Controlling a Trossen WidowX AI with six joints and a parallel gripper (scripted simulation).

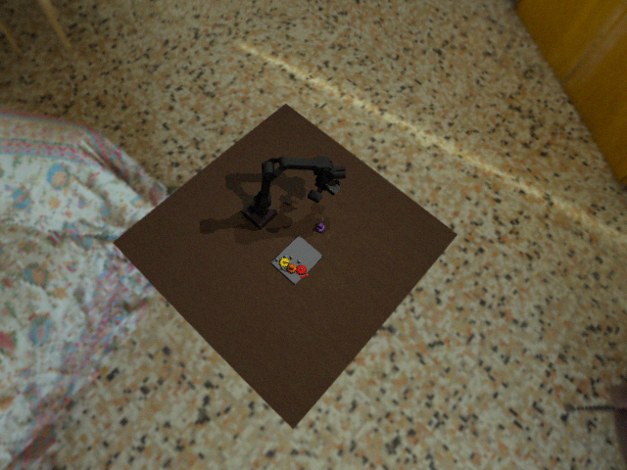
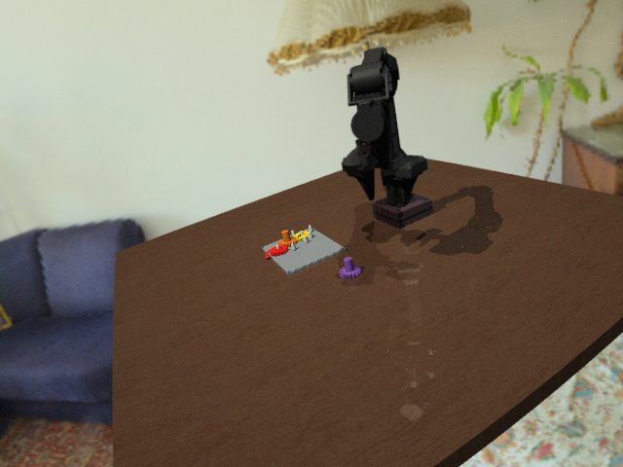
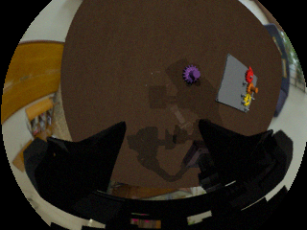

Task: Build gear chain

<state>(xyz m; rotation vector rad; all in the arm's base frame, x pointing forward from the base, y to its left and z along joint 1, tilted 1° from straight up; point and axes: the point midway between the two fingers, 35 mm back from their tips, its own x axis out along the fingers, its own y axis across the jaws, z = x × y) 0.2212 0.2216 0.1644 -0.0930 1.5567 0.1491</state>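
The grey board [image 1: 306,248] [image 2: 316,253] [image 3: 230,81] holds the red gear [image 1: 304,269] [image 2: 276,250] [image 3: 249,76] and the yellow gear [image 1: 286,262] [image 2: 302,234] [image 3: 247,101]. An orange gear [image 1: 292,268] [image 2: 285,237] [image 3: 252,89] with an upright handle sits between them and looks level; its tooth contact is too small to tell. Several bare pegs stand nearby. A purple gear [image 1: 320,228] [image 2: 349,271] [image 3: 191,74] stands upright on the table beside the board. My gripper [image 1: 323,192] [image 2: 386,199] [image 3: 163,125] is open and empty, high above the table, away from the board and the purple gear.
The dark brown table [image 1: 304,344] [image 2: 251,341] bears the board and the arm's base [image 1: 260,214] [image 2: 402,211]. The red arrow [image 1: 304,275] lies beside the red gear at the board's edge. The arm's shadow falls on the table near the base and the purple gear.
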